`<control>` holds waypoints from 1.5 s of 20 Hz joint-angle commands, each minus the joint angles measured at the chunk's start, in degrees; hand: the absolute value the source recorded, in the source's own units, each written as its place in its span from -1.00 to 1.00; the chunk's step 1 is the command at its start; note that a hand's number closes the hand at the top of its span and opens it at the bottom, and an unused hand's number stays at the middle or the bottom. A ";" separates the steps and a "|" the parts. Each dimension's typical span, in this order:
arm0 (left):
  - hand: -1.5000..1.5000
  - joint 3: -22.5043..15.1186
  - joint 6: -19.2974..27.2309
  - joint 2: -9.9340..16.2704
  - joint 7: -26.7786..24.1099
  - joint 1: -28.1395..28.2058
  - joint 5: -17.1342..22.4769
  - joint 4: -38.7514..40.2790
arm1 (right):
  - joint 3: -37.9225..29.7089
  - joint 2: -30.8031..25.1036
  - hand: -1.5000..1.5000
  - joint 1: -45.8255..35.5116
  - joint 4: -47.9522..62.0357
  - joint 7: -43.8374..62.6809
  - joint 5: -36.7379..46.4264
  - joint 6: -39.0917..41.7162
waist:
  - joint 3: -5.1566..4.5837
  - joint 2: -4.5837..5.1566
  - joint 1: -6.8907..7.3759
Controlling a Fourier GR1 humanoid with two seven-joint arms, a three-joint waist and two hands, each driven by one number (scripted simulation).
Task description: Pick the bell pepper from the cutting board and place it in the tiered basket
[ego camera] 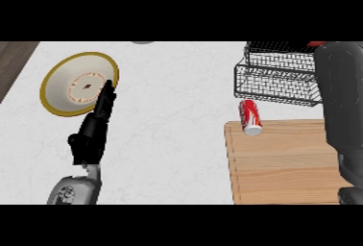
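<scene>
- The left hand [96, 126] shows at the left of the head view, its grey forearm coming up from the near edge.
- Its black fingers are straight and pressed together, pointing away toward the far side, and they hold nothing.
- The fingertips reach the near right rim of a round plate [56, 79], yellow-edged with a pale centre, which lies far left on the white counter [177, 125].
- A wooden cutting board [284, 163] lies near right on the counter, its left and far edges in plain sight.
- A red can [250, 117] lies on its side at the board's far left corner, partly on the board and partly on the counter, its pale end pointing near.
- Just beyond the can stands the black wire tiered basket [276, 79], at the far right.
- A large dark shape runs along the right edge, from the basket's far right corner down across the board; it appears to be the right arm, but the right hand itself cannot be made out, so its state cannot be told.
- A small patch of red shows at the top of that dark shape above the basket; whether this is the bell pepper cannot be told, and no pepper lies on the visible part of the board.
</scene>
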 commanded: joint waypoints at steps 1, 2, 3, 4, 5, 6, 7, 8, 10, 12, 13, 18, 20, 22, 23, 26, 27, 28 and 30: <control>0.00 0.65 -0.85 0.57 0.55 0.44 0.74 -1.06 | -1.42 -0.78 1.00 2.23 4.82 -1.88 -1.29 -4.12 | 0.00 -0.03 -0.06; 0.00 2.69 -1.44 1.31 1.75 -4.08 2.00 1.68 | -6.71 0.96 1.00 1.68 4.61 1.69 -3.30 -8.24 | 0.03 0.25 -0.13; 0.00 0.10 -0.36 0.38 1.33 -1.04 -0.09 -0.55 | -10.38 1.48 -1.00 0.77 3.69 3.12 -5.56 -10.60 | 0.09 0.18 0.26; 0.00 1.86 -0.57 1.29 0.67 -2.67 0.33 1.99 | -9.47 1.37 -1.00 3.62 3.63 1.05 -6.07 -10.81 | 0.03 0.09 -0.38; 0.00 2.06 0.55 -0.12 0.22 -4.23 0.32 4.33 | -10.56 1.37 -1.00 0.57 7.00 0.82 -7.40 -11.00 | 0.01 0.24 -0.12; 0.00 1.01 0.40 -0.37 -0.06 -2.87 -0.08 3.01 | -10.53 0.80 -1.00 2.29 6.04 -0.95 -8.40 -11.80 | 0.02 0.04 -0.23; 0.00 0.58 -1.54 1.26 1.74 -0.07 0.65 -1.68 | -12.16 0.43 -1.00 1.46 7.10 -0.72 -9.84 -11.74 | 0.03 -0.05 0.21; 0.00 0.97 -0.20 0.88 2.73 -3.04 -0.38 -0.34 | -12.98 -0.02 -1.00 -0.23 8.32 -1.62 -10.57 -14.09 | 0.03 0.06 0.18; 0.00 1.05 0.22 -0.59 -3.01 1.01 0.55 2.70 | -13.09 1.12 -1.00 0.65 4.43 -1.86 -13.16 -13.27 | -0.01 -0.09 -0.31; 0.00 -0.27 0.35 -1.15 0.73 -0.81 -0.15 0.10 | -14.07 3.55 -1.00 2.38 3.12 -1.97 -13.63 -20.27 | 0.03 -0.10 -0.28; 0.00 -0.49 0.42 -0.30 -1.82 2.01 -1.08 -0.08 | -16.16 0.68 -1.00 1.66 4.34 -3.20 -14.19 -22.19 | 0.03 -0.01 0.04; 0.00 0.30 -0.45 0.34 1.44 1.87 0.10 -2.10 | -20.20 -1.79 -1.00 5.25 -5.98 1.12 -16.93 -22.78 | 0.01 -0.58 -1.29; 0.00 1.16 0.08 0.08 1.50 0.98 0.37 -0.94 | -22.65 -4.19 -1.00 7.12 -8.96 2.90 -18.77 -20.31 | 0.00 -0.66 -1.88; 0.00 1.41 1.53 -0.59 -0.66 -0.56 -0.82 2.33 | -26.42 -3.98 -1.00 9.96 -12.58 3.33 -21.96 -21.33 | 0.01 -0.60 -2.60; 0.00 0.45 2.12 -1.41 -2.33 1.22 -1.49 2.87 | -28.74 -5.23 -1.00 11.07 -14.01 3.86 -24.14 -19.55 | 0.01 -0.66 -2.76; 0.00 2.41 -0.44 1.45 -0.53 3.17 0.99 -1.81 | -34.34 -4.26 -1.00 20.98 -22.41 -1.14 -31.30 -18.19 | 0.10 -1.02 -3.10; 0.00 1.97 -0.71 0.95 0.58 3.62 1.52 -3.10 | -35.27 -5.38 -1.00 19.75 -26.01 2.66 -33.75 -13.65 | 0.04 -1.11 -2.86; 0.00 1.88 0.65 0.79 0.44 0.94 -0.36 -0.57 | -37.01 -3.36 -1.00 25.73 -28.09 -0.70 -34.91 -15.22 | 0.07 -0.81 -3.27; 0.00 2.58 0.30 1.15 -0.55 2.37 0.51 -1.57 | -40.37 -4.36 -1.00 31.30 -33.76 -2.32 -39.78 -10.12 | 0.05 -0.82 -3.20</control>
